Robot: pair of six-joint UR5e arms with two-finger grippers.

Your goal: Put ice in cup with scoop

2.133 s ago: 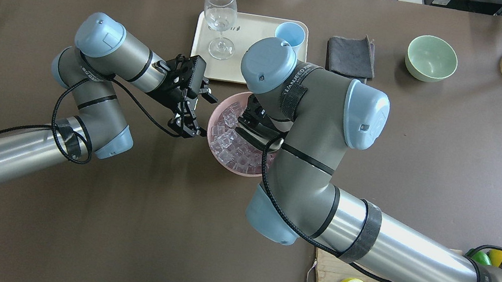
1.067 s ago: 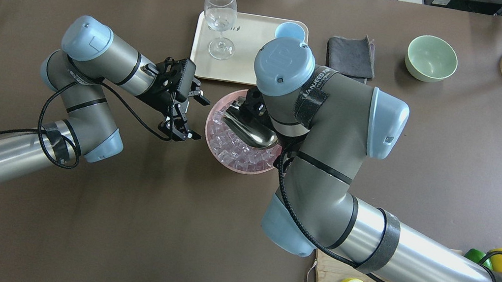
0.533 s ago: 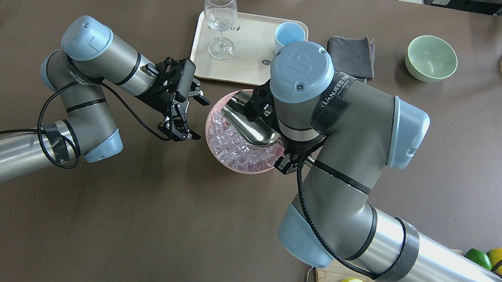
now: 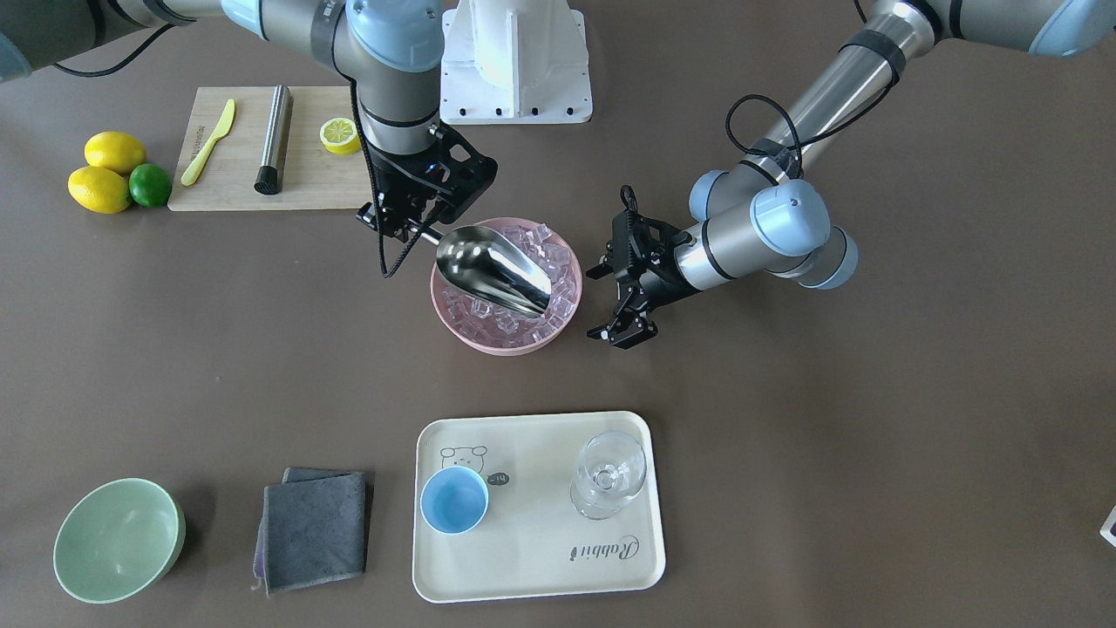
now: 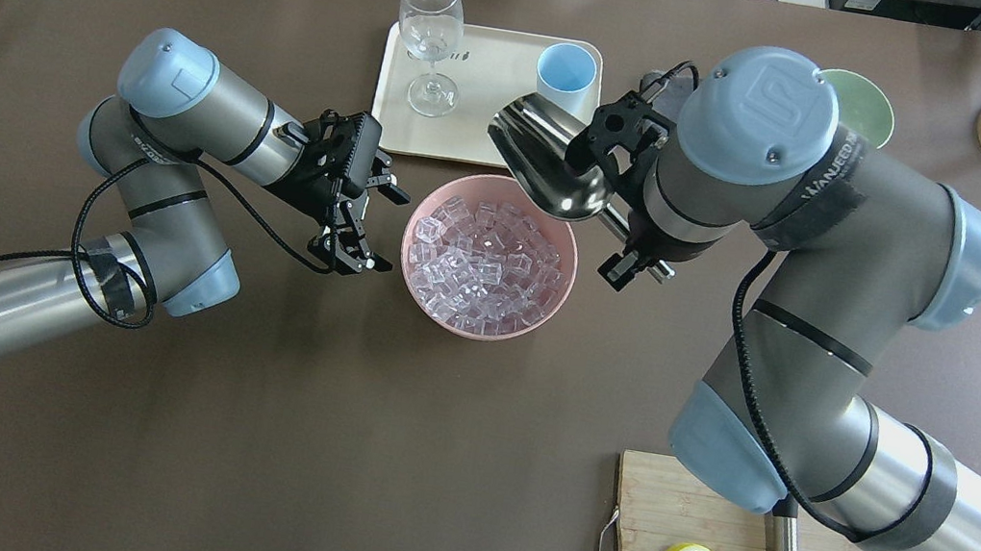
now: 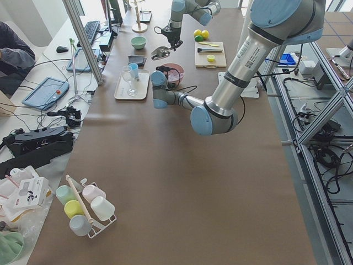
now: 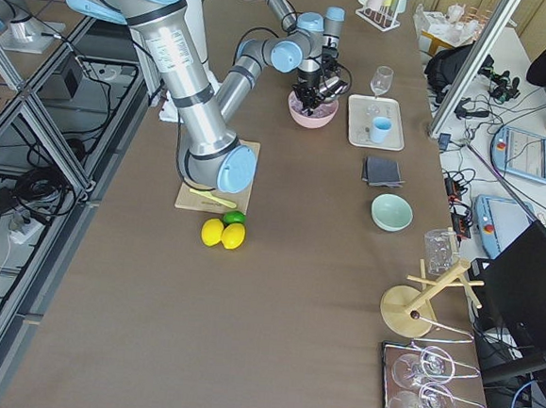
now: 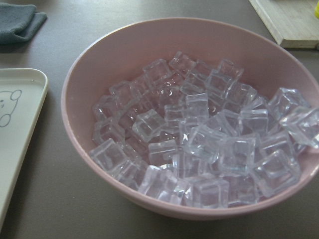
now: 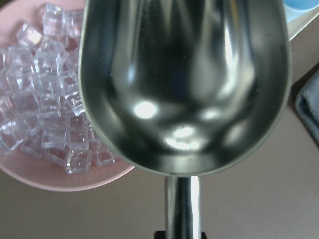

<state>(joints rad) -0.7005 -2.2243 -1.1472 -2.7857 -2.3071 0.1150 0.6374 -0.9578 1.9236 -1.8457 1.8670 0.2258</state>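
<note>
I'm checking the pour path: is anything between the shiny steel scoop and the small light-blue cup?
Nothing visible is. The shiny steel scoop, held in the right gripper, hangs raised, and the way to the small light-blue cup is open. The clear stemmed glass shares the cream tray but stands to one side.

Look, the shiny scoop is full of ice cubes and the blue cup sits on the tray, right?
Not quite. The scoop is empty: the right wrist view looks straight into its trough and shows only bare shiny steel. The ice lies in the pink bowl beneath it. The blue cup does sit on the tray.
</note>
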